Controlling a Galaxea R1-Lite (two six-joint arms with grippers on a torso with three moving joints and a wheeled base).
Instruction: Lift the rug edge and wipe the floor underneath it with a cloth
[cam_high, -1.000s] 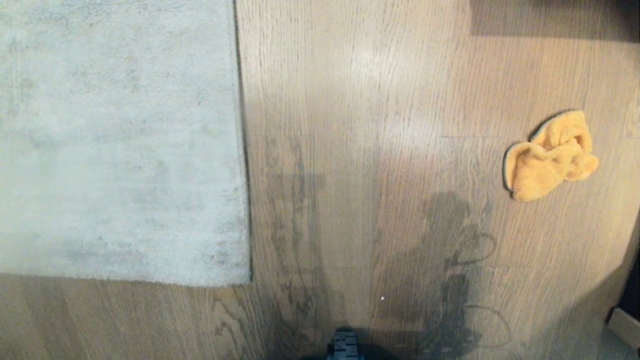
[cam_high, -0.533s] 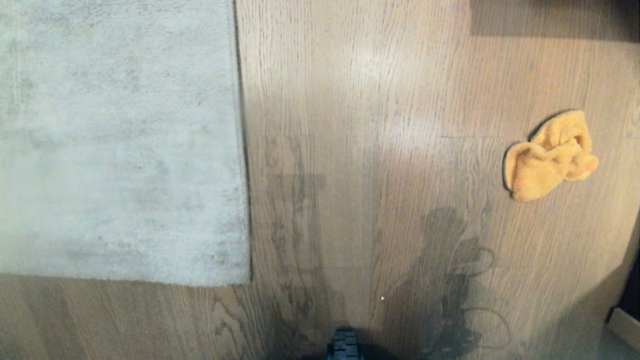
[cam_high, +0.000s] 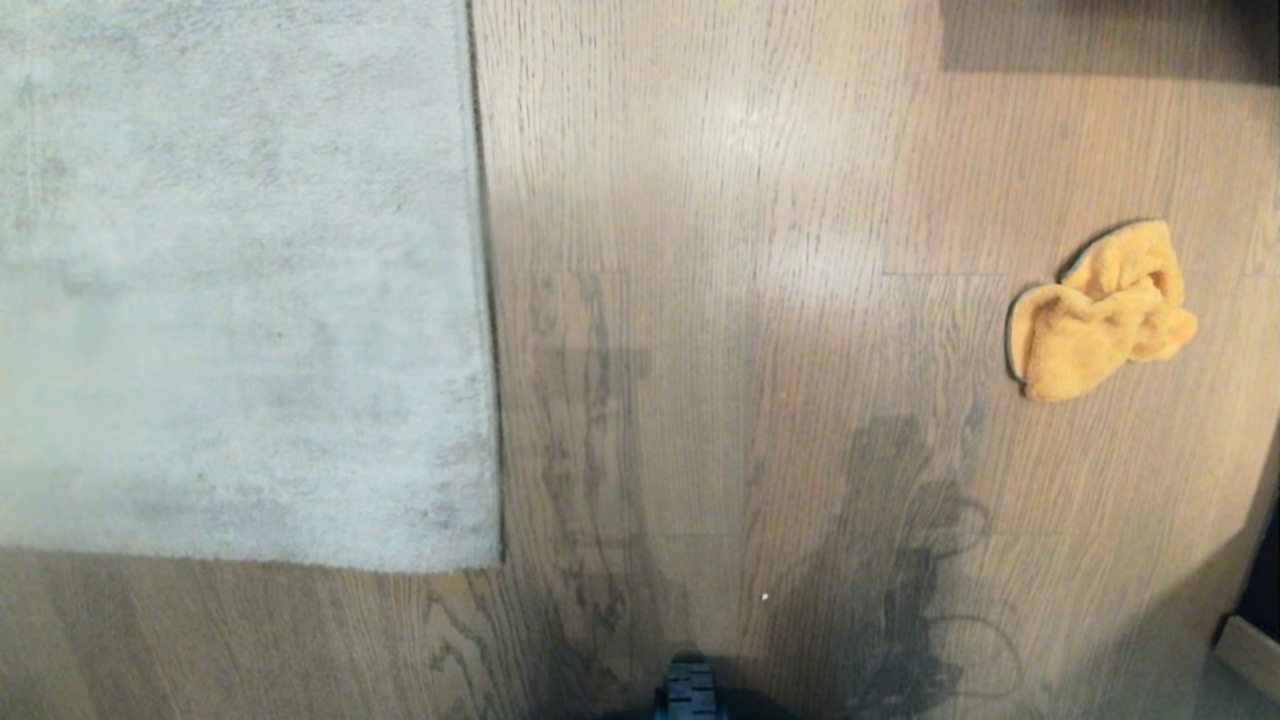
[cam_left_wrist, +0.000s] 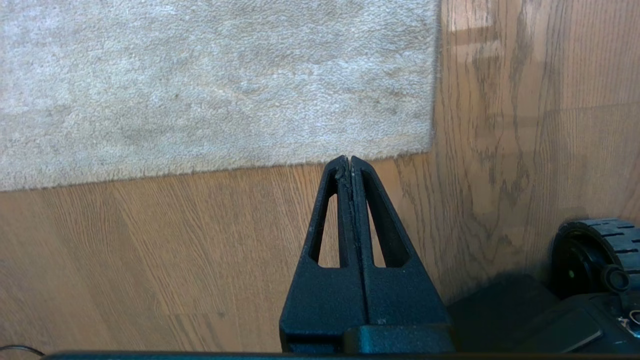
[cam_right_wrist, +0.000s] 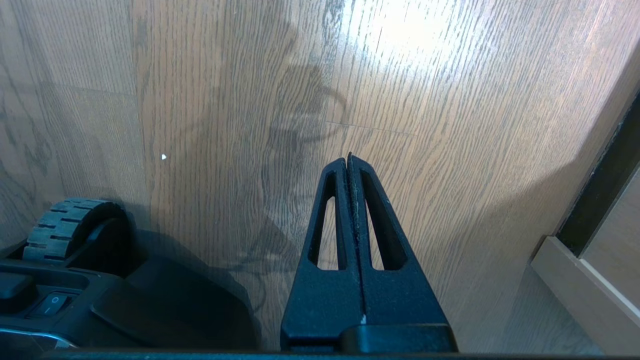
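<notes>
A pale grey rug lies flat at the left of the head view; its rug edge (cam_high: 484, 300) runs straight down to a square corner (cam_high: 495, 560). The oak-look floor (cam_high: 720, 300) spreads to the right of it. A crumpled orange-yellow cloth (cam_high: 1100, 315) lies alone on the floor at the right. Neither arm shows in the head view. In the left wrist view my left gripper (cam_left_wrist: 349, 159) is shut and empty, held above the floor just short of the rug edge (cam_left_wrist: 300, 162) near its corner. My right gripper (cam_right_wrist: 347, 159) is shut and empty over bare floor (cam_right_wrist: 425, 100).
My base's wheel (cam_high: 690, 690) (cam_right_wrist: 65, 225) shows at the bottom middle of the head view, and again beside each gripper (cam_left_wrist: 595, 245). A pale skirting and dark door frame (cam_right_wrist: 590, 250) stand at the far right. A dark shadow (cam_high: 1100, 35) crosses the top right.
The right arm's shadow on the floor has drifted down toward the base. Rug and cloth lie as before.
</notes>
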